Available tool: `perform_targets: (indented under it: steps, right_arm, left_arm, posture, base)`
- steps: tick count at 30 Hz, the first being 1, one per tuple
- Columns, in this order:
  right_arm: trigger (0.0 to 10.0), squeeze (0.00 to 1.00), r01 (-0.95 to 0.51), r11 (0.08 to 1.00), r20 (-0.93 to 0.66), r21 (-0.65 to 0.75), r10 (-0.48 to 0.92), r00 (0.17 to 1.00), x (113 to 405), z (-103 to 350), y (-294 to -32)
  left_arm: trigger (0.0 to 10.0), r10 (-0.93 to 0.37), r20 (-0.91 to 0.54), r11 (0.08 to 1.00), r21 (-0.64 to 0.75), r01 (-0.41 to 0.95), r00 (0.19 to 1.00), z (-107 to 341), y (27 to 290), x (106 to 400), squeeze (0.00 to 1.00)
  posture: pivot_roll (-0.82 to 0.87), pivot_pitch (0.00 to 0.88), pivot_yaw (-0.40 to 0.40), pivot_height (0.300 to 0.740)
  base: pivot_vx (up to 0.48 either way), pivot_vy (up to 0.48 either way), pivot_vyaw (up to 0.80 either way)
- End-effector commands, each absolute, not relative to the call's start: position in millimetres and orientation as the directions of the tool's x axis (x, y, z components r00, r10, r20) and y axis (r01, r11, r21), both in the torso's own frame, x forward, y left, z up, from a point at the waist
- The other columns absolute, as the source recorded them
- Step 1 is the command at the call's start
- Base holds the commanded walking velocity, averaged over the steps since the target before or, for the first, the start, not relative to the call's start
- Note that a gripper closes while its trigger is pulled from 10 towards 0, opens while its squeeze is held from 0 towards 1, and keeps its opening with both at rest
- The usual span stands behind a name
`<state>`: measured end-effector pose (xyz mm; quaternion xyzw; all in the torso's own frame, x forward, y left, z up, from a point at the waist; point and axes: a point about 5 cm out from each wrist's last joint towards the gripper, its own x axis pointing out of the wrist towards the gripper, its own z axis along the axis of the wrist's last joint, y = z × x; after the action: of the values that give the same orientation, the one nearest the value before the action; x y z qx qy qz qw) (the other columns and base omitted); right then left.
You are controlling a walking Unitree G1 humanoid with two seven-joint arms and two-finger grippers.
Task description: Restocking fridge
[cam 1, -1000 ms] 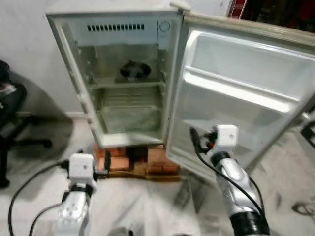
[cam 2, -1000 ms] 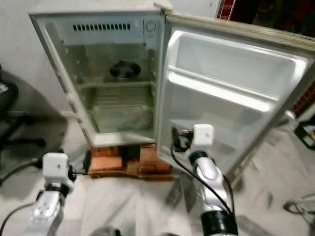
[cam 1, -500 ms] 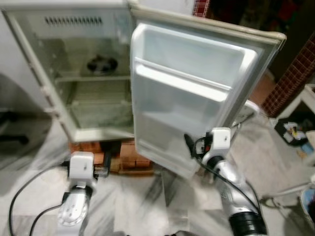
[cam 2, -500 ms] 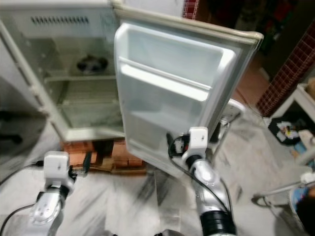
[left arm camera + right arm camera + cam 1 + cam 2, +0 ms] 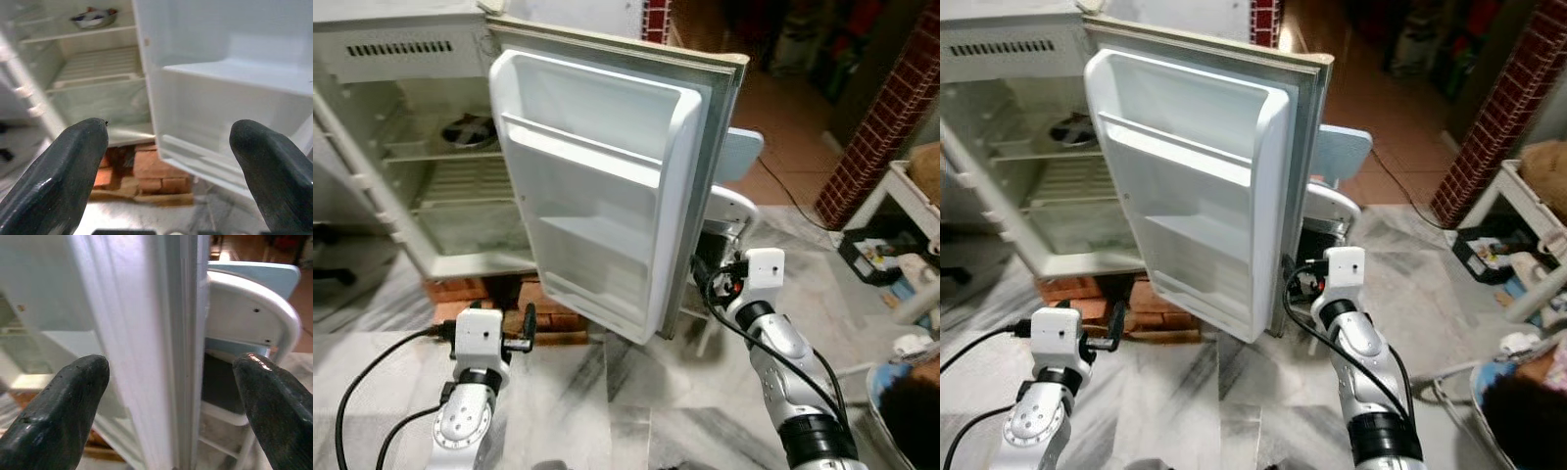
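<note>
A small white fridge (image 5: 401, 59) stands open on bricks, with a dark bowl (image 5: 468, 130) on its upper shelf. Its door (image 5: 597, 196) stands swung out, and the door shelves are bare. My right gripper (image 5: 702, 276) is open at the lower part of the door's free edge. In the right wrist view the door edge (image 5: 183, 333) runs between the two fingers (image 5: 58, 406). My left gripper (image 5: 524, 328) is open and held low in front of the bricks, nothing between its fingers (image 5: 63, 166). It points at the fridge's interior and the door's lower shelf (image 5: 230, 78).
Red bricks (image 5: 548, 318) lie under the fridge. A white chair with a light blue back (image 5: 736, 162) stands right behind the door. A brick wall (image 5: 881, 117) and a white rack (image 5: 906, 196) with clutter are at the right. Black cables trail from both arms over the marble floor.
The whole view has swung to the right. The door now stands more edge-on, swung partway round toward the fridge, with my right gripper still at its lower free edge.
</note>
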<state>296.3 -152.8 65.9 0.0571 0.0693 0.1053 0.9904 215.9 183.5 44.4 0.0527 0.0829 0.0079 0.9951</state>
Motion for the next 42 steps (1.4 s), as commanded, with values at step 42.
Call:
perform_targets:
  steps: [42]
  right_arm:
    - [10.0, 0.00, -0.267, 0.947, 0.030, 0.176, 0.266, 0.964, 346.6, 114.7, -101.0]
  left_arm:
    - [10.0, 0.047, -0.370, 0.992, 0.128, 0.001, 0.928, 15.4, 189.0, 194.8, 0.00]
  posture:
    - [0.02, 0.032, 0.015, 0.735]
  base:
    - [0.044, 0.000, 0.04]
